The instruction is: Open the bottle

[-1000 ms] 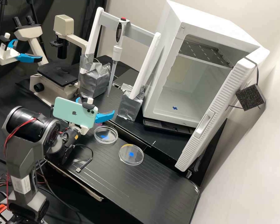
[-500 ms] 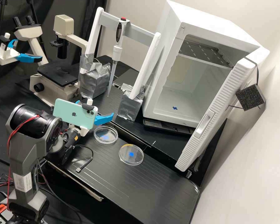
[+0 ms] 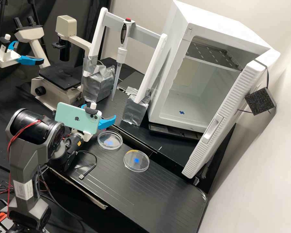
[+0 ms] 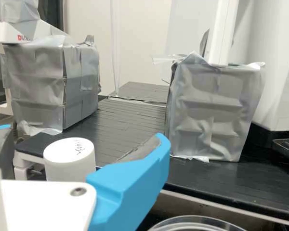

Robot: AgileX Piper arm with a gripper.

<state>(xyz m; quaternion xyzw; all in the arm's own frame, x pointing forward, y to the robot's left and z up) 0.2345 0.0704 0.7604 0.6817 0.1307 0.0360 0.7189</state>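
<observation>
A large white cabinet [image 3: 171, 38] stands at the back with its door [image 3: 213, 129] swung wide, beside the black bench [image 3: 158, 191]. The dark grey arm [image 3: 26, 158] rises at the near edge. A microscope [image 3: 59, 76] sits behind it, next to a white frame [image 3: 145, 35] whose two uprights stand in blocks wrapped in silver tape [image 3: 135, 111]; the wrist view has a block to each side of a strip of black ridged surface. A pipette [image 3: 121, 53] hangs upright from the frame's crossbar, tip downward.

The gripper [image 3: 100, 112] is closed, its blue fingers [image 4: 135, 180] drawn in with nothing clasped between them. A mint-green phone [image 3: 76, 118] is mounted beside it. Two clear round dishes, one [image 3: 110, 145] near the gripper and one [image 3: 135, 161] farther along, lie flat on the bench, each with a blue mark.

A small pinkish patch, low beside the gripper and the first dish, may be part of the bottle [image 3: 99, 131]; too little shows to be sure.
</observation>
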